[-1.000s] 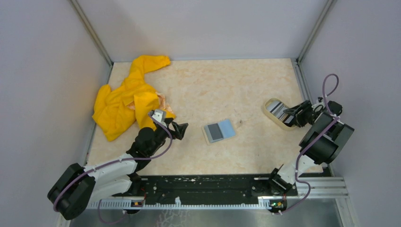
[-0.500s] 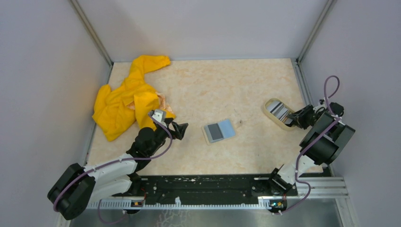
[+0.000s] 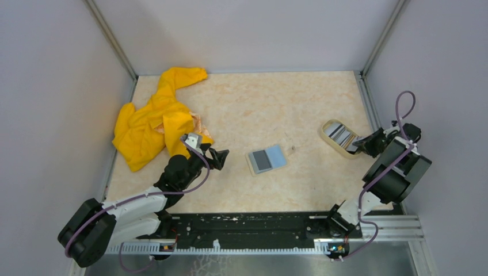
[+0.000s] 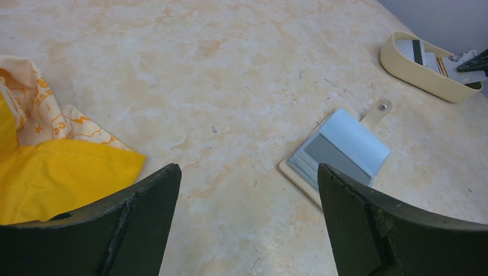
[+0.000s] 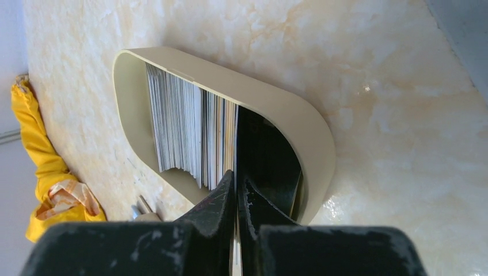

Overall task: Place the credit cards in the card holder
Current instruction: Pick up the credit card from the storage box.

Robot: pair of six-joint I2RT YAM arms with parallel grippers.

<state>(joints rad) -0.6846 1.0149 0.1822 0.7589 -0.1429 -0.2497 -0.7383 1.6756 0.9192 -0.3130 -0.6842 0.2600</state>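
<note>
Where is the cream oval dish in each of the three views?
Top external: dish near the right wall.
Left wrist: upper right corner.
Right wrist: centre of the picture.
Shared landmark: the yellow garment, at the left in all views.

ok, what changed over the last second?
The right gripper drew back off the dish toward the right table edge. Its jaws are nearly closed, and whether a card is pinched between them can't be told. Nothing else moved: the left gripper is open and parked, the card holder lies open mid-table, the credit cards are in the dish, and the yellow garment is at far left.
</note>
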